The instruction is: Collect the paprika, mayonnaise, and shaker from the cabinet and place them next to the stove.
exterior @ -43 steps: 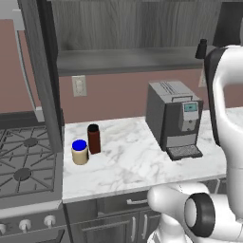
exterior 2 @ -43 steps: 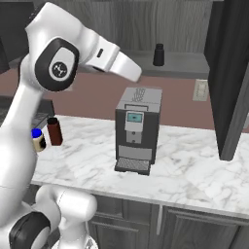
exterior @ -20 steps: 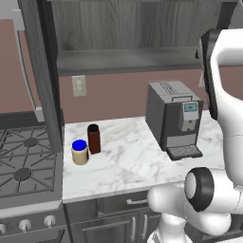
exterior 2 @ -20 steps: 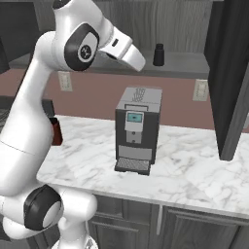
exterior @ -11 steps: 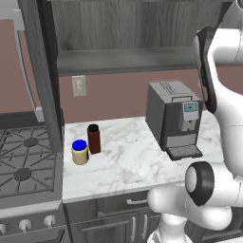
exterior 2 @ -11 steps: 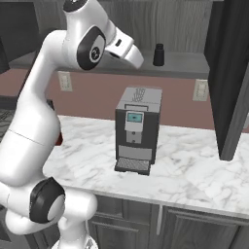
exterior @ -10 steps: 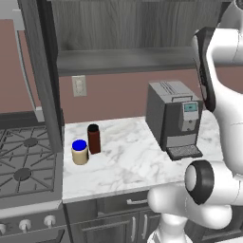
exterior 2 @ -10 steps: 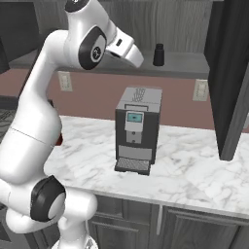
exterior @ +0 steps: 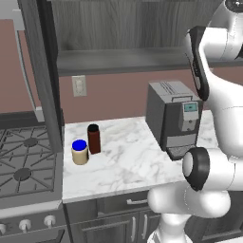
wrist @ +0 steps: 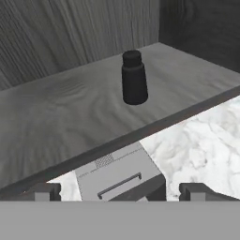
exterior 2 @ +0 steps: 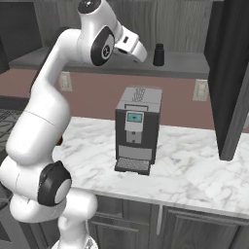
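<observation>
The small black shaker (wrist: 134, 79) (exterior 2: 158, 54) stands upright on the grey shelf board of the cabinet (wrist: 61, 117) (exterior 2: 194, 65). My gripper (wrist: 121, 191) is open, its fingertips (wrist: 44, 191) wide apart with nothing between them. It hovers in front of the shelf edge, short of the shaker. My white hand (exterior 2: 133, 46) hangs just left of the shaker. The paprika (exterior: 93, 138) and the blue-lidded mayonnaise (exterior: 79, 152) stand together on the marble counter, right beside the stove (exterior: 23, 163).
A grey boxy coffee machine (exterior: 173, 118) (exterior 2: 136, 129) stands on the marble counter (exterior 2: 194, 160) directly under my hand. A dark open cabinet door (exterior 2: 233, 78) hangs at the right, and another dark panel (exterior: 45, 71) stands by the stove.
The arm has stretched upward and the hand has risen a little toward the shelf, closing on the shaker. The jaws stay open. Paprika and mayonnaise have not moved.
</observation>
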Available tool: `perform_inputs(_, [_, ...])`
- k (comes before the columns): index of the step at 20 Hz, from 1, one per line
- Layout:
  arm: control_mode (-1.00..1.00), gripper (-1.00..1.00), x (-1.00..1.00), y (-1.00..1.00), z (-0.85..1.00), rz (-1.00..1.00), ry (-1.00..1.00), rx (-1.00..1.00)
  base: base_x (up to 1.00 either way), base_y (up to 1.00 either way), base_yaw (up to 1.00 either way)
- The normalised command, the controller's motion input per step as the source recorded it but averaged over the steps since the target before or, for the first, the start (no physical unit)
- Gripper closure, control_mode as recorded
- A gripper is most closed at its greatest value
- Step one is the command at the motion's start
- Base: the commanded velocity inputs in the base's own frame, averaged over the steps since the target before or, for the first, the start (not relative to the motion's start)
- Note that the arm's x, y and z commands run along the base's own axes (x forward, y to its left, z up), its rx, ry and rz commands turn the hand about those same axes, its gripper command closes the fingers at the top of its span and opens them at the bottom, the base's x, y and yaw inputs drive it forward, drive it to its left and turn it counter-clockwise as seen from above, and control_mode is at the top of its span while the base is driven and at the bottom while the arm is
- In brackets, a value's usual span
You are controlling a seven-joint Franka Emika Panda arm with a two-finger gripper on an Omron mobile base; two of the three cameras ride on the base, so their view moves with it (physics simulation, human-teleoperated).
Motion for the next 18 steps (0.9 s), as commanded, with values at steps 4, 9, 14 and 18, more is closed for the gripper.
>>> perform_inputs(4, [-1.0,-1.0,0.21,-0.07,0.0,0.0,0.0,-0.07,0.0,0.0,0.0])
perform_inputs(9, [-1.0,-1.0,0.24,-0.13,-0.01,0.0,0.0,-0.06,0.0,0.0,0.0])
perform_inputs(14, [-1.0,-1.0,0.36,-0.14,-0.1,0.0,0.0,-0.01,0.0,0.0,0.0])
perform_inputs(18, [-1.0,-1.0,0.24,-0.24,-0.14,0.0,0.0,0.0,0.0,0.0,0.0])
